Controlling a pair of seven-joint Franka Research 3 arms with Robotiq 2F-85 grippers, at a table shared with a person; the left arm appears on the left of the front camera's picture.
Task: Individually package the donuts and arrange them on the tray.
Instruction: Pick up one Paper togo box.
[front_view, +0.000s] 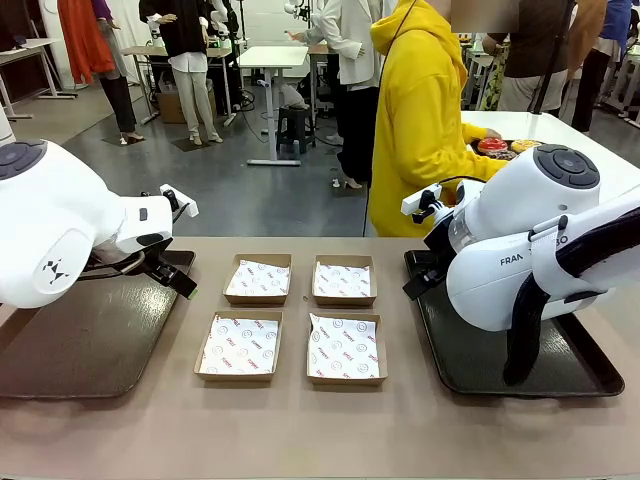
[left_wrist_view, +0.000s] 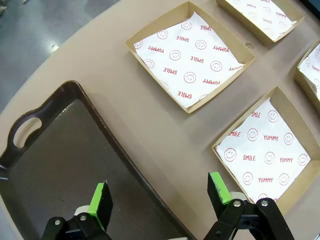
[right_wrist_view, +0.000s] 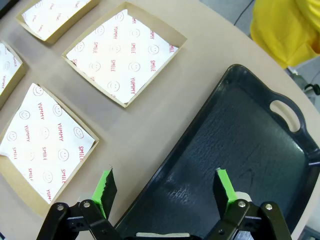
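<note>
Upper right in the front view, I see the donuts (front_view: 505, 147); my wrist views show left fingers (left_wrist_view: 101, 200) and right fingers (right_wrist_view: 106, 192) spread.

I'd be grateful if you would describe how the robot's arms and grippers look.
The left arm and right arm are glossy white with bulbous rounded joints and dark grey round caps. The right arm bears black FRAN lettering and a thick black cable. The left gripper and right gripper are black bolted linkages, each finger tipped with a bright green pad.
</note>
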